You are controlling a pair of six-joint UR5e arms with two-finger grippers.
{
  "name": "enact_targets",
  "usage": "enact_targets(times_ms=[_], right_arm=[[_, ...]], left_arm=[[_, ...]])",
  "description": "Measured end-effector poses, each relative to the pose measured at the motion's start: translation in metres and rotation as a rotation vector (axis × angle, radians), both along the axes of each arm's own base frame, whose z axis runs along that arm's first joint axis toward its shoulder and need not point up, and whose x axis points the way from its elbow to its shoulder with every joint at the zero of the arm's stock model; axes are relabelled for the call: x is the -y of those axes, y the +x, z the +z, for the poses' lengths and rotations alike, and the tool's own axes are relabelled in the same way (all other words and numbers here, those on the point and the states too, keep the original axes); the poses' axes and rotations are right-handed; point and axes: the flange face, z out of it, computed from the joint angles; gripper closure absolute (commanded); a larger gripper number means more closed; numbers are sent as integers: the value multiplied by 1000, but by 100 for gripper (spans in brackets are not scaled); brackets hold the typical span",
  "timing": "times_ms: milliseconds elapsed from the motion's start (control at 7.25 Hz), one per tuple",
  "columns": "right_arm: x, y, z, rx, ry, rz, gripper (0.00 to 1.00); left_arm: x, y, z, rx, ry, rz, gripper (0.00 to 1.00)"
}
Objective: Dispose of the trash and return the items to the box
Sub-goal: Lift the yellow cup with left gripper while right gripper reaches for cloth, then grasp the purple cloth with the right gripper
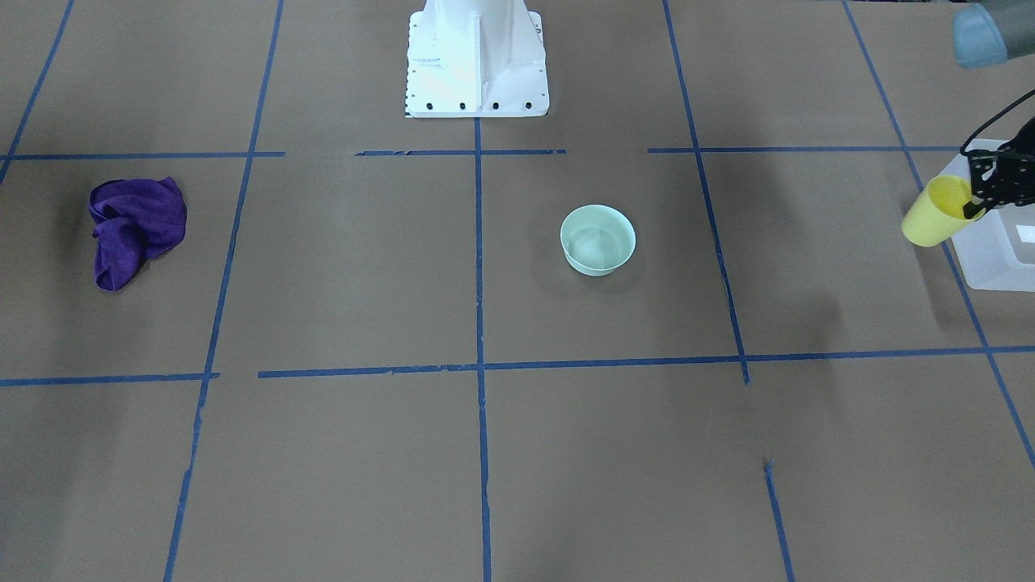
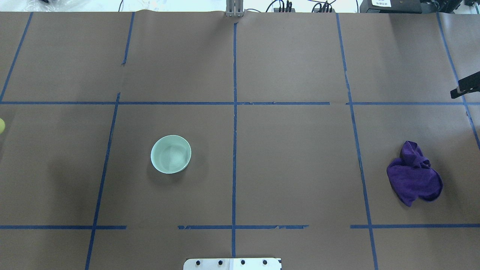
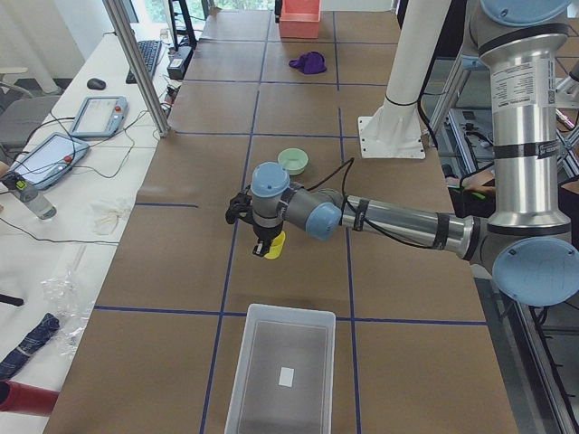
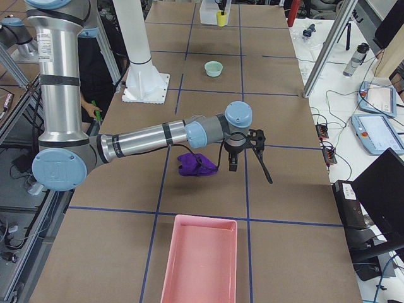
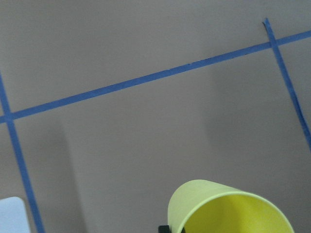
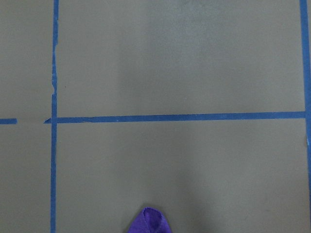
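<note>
While the left gripper [image 1: 976, 206] is clamped on the yellow cup [image 1: 931, 217], that cup hangs tilted over the tabletop [image 1: 566, 453], at 9 o'clock of the box [image 1: 993, 260] in the front-facing view. The right gripper [image 4: 235, 158], hovering by the purple cloth [image 4: 196, 165], is open.

At the tabletop's [image 1: 340, 275] left edge, the box [image 1: 996, 265] is cropped, and overhead only a sliver of the yellow cup [image 2: 1, 125] shows.

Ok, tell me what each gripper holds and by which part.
The left gripper holds the yellow cup by its rim. The right gripper holds nothing.
</note>
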Motion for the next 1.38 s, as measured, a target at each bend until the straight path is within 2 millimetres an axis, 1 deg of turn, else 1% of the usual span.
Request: enact_targets(times_ms=[138,414,690,828,1103,1379], right_arm=[[-18,-21,10,2,22,18,0],[-61,-55,36,-2,49,-7,0],[-89,-83,49,-7,69,-70,0],[-99,-97,53,-11,75,-103,0],[-111,-119,56,-24,84,-152,0],[-122,-132,61,-37,80,-188,21]], left_arm=[[6,-27,5,26,24,9,100],[15,-75,27,60,72,25,100],[19,-115,50,95,116,36,100],[18,-130,55,115,131,33,100],[15,-147,62,133,141,26,100],[12,-157,71,138,142,27,100]])
